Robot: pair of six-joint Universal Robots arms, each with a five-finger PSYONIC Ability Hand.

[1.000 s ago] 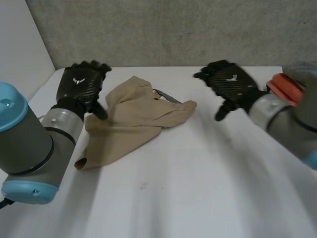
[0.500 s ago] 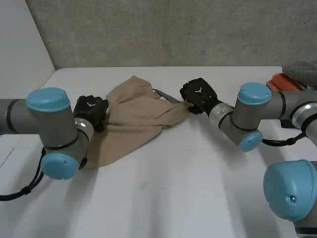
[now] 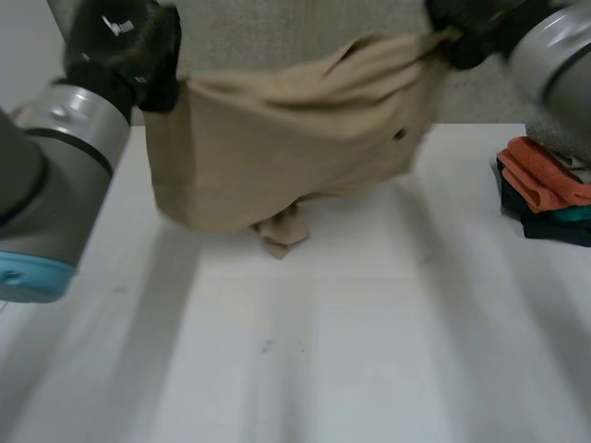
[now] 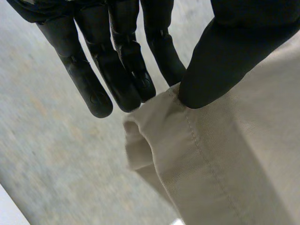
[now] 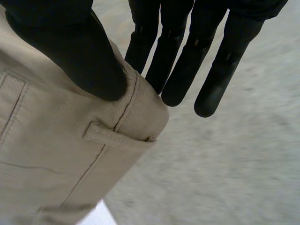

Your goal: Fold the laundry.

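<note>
Folded stack (image 3: 543, 185) blocks the table's (image 3: 369, 351) right edge.

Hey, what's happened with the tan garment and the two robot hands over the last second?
The left robot hand and right robot hand each dropped onto an end of the tan garment, pinched it and raised it above the white table; it now hangs spread between them. The folded clothes stack at the table's right stayed put.

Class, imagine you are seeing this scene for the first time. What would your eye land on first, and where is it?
The beige garment strikes first, held spread wide above the white table. The left hand pinches one upper corner and the right hand pinches the other. A stack of folded clothes, orange on top, lies at the table's right edge.
</note>
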